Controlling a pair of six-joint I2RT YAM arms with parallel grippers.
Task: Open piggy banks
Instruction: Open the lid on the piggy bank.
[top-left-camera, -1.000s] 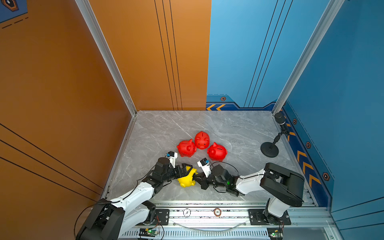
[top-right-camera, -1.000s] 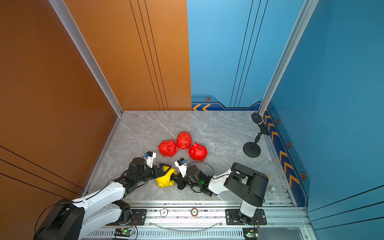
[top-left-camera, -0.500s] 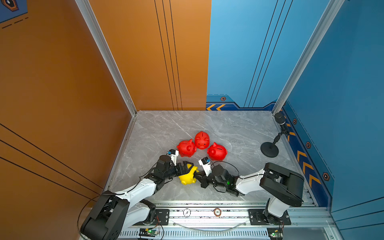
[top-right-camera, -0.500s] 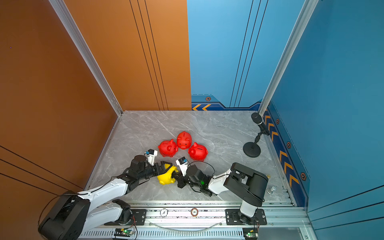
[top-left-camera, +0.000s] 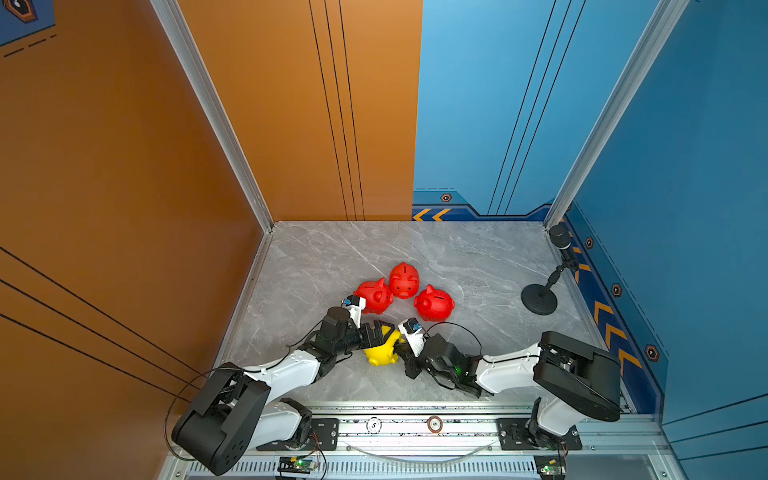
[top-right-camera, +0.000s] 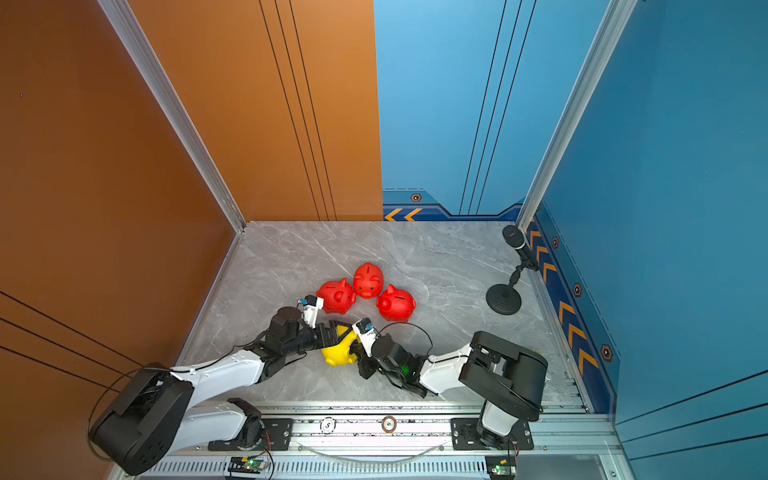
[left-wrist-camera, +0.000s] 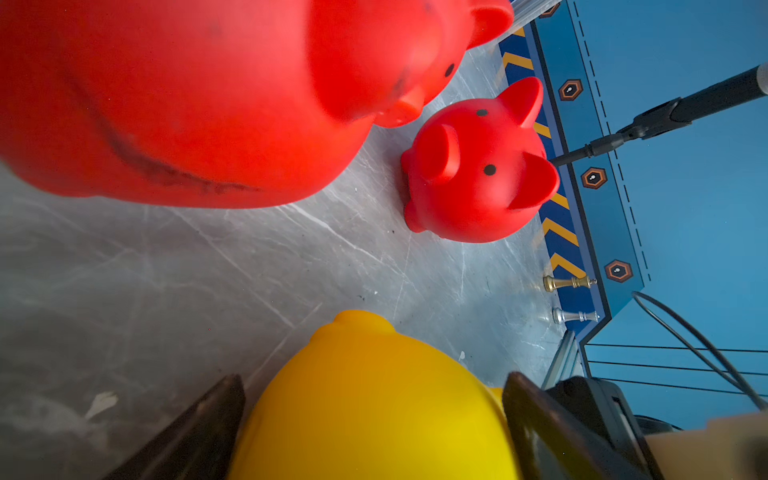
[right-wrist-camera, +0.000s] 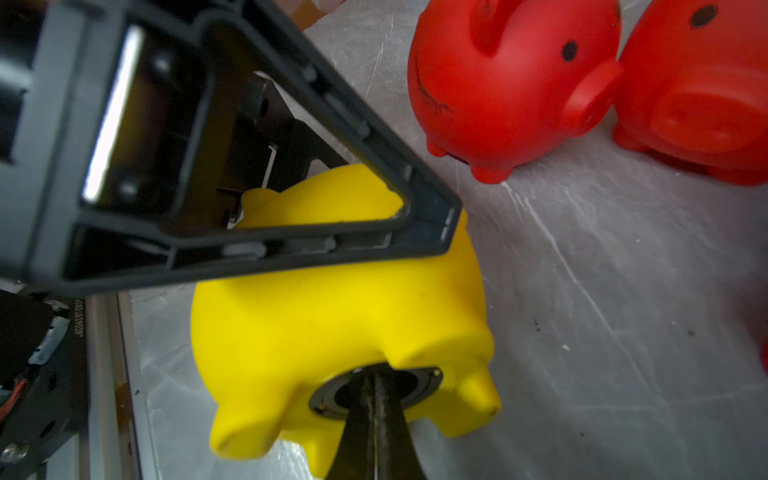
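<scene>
A yellow piggy bank lies on its side near the table's front, belly toward the right arm. My left gripper is wide open around it, a finger on each side of its body. My right gripper is shut, its joined tips poked into the round black plug in the yellow belly. Three red piggy banks stand upright in a cluster just behind, also in both wrist views.
A black microphone stand is at the right wall. Two small chess pieces lie by that wall's foot. The metal rail runs along the front edge. Orange and blue walls enclose the grey marble table.
The left arm has shifted slightly, its wrist a little farther back toward the red piggy banks. The yellow piggy bank and the right gripper have moved along with it.
</scene>
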